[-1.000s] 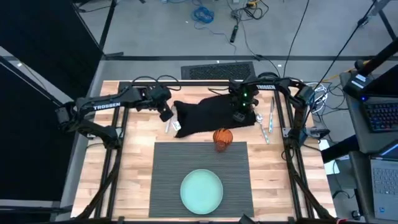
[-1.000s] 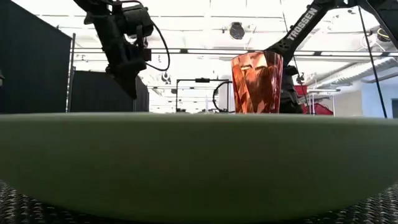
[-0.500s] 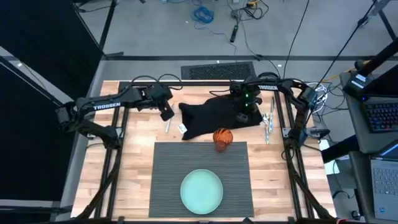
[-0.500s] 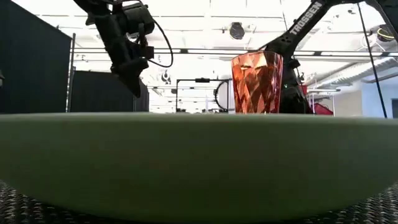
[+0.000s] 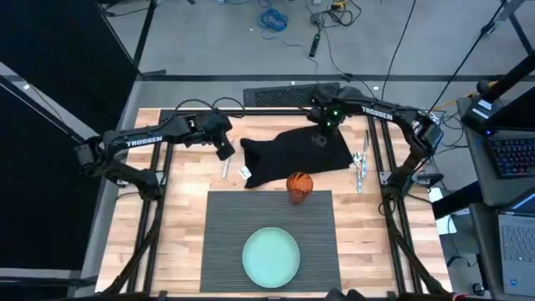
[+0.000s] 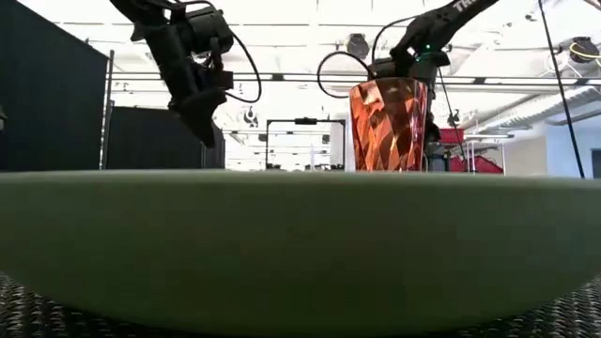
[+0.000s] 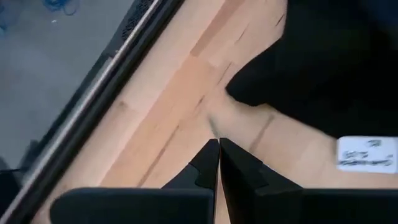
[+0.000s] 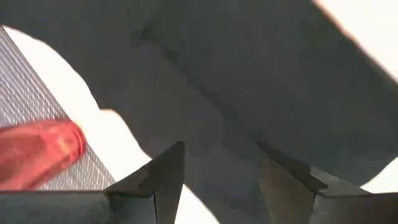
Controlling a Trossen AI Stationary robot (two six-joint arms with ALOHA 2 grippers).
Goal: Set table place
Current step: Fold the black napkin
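One large dark grey placemat [image 5: 272,238] with fine parallel ribs lies flat along the table's near edge, centred between the two side edges of the wooden tabletop [image 5: 180,209]. A pale green plate [image 5: 271,257] sits on its near half, and a faceted orange tumbler [image 5: 299,186] stands upright at its far edge, right of centre. Beyond the far edge of the mat, a black cloth napkin [image 5: 292,155] lies rumpled, with a white tag [image 5: 245,172] at its left end.

Compared with a second ago, the right gripper [image 5: 320,138] has lifted off the napkin and drawn back toward the table's far edge, and the napkin has stayed where it was. The left gripper [image 5: 226,154] has barely moved.

The right gripper's fingers [image 8: 163,180] are spread apart, holding nothing, above the dark cloth. The left gripper's fingers [image 7: 208,163] are pressed together on nothing, hovering over bare wood just left of the napkin. Cutlery [image 5: 360,163] lies near the right edge.
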